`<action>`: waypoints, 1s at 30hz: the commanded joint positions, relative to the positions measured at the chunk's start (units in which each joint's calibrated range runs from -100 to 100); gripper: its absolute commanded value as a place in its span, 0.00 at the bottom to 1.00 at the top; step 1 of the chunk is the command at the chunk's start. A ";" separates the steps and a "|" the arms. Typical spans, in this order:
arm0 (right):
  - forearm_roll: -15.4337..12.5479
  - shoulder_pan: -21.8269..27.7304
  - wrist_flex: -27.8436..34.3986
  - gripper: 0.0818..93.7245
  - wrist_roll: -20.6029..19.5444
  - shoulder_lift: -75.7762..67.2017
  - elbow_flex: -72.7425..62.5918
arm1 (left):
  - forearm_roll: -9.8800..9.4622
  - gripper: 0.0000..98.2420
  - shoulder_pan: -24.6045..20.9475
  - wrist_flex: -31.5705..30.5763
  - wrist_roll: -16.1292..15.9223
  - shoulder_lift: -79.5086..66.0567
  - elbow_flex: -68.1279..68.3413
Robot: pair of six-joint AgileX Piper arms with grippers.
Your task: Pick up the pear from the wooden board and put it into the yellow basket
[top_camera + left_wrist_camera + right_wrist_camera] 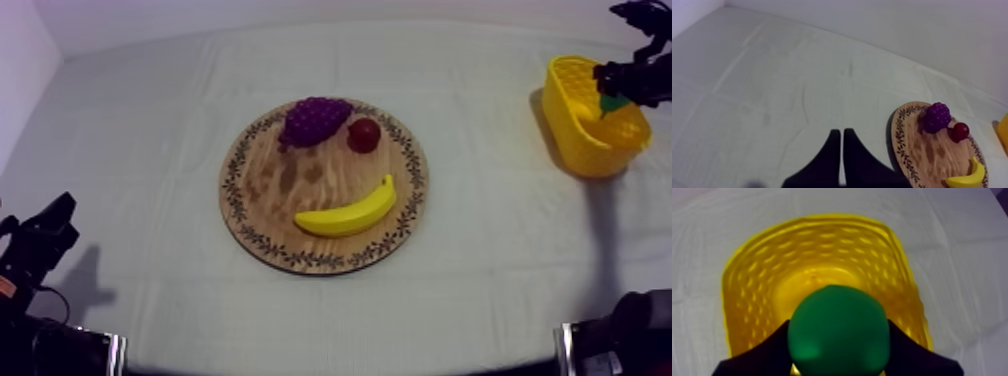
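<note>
The green pear (839,329) sits between my right gripper's (839,353) black fingers, held directly over the inside of the yellow basket (762,278). Seen from above, the right gripper (612,88) hangs over the basket (580,140) at the far right, with a bit of green pear (612,101) showing under it. The round wooden board (300,190) in the middle carries the grapes (314,120), a small red fruit (363,134) and the banana (348,213). My left gripper (841,142) is shut into a narrow wedge over bare cloth, left of the board (922,155).
My left arm (38,245) rests low at the table's left edge. The basket stands close to the table's far right edge. Grey-white cloth (130,150) lies open between the board and both sides.
</note>
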 commanded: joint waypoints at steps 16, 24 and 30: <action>0.69 1.31 -0.94 0.41 -1.67 4.07 1.35 | -0.02 0.00 0.01 0.01 0.01 0.00 0.02; -2.40 0.51 -1.58 0.46 1.34 5.03 1.51 | -0.02 0.00 0.01 0.01 0.01 0.00 0.02; -4.35 0.21 -1.99 0.60 2.67 5.13 1.75 | -0.02 0.00 0.01 0.01 0.01 0.00 0.02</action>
